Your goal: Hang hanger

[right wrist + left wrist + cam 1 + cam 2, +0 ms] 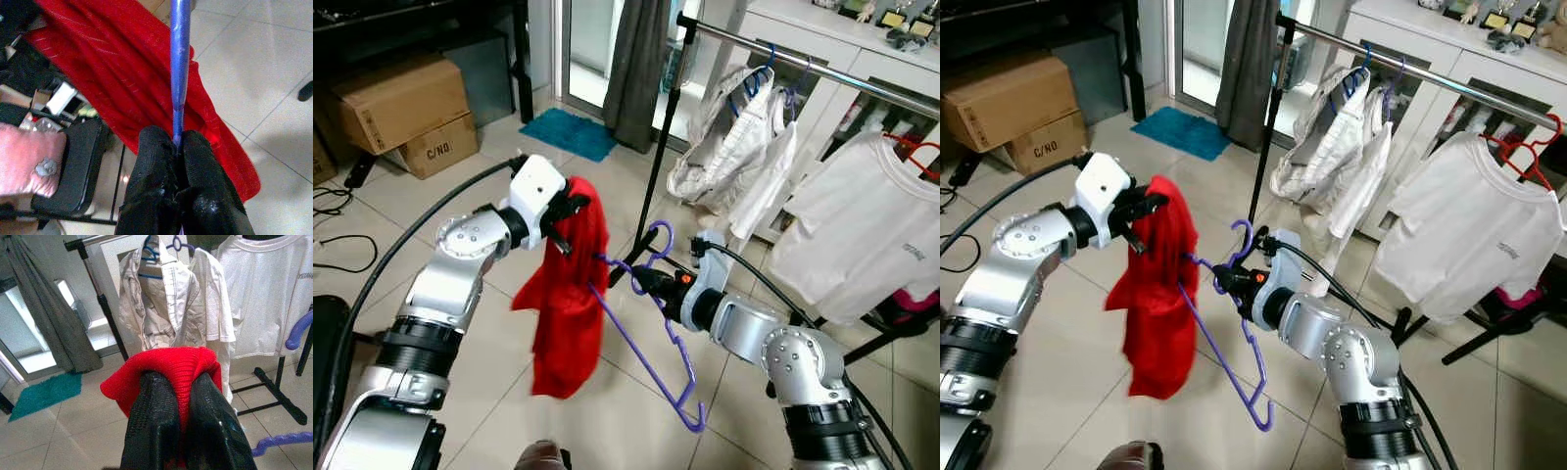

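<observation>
A: Tiled floor (460, 323), a metal clothes rail (803, 61) across the back right, two cardboard boxes (401, 113) stacked at the far left.

B: On the rail?

A: Three pale garments: a white jacket (729, 127), a shirt beside it, a white T-shirt (862, 225) (on a red hanger).

B: And the grippers?

A: The left gripper (178, 416) is clamped on one red garment (570, 294), hanging free above open floor. The right gripper (178, 161) pinches one purple hanger (651, 333), tilted, one end inside the cloth, short of the rail.
</observation>
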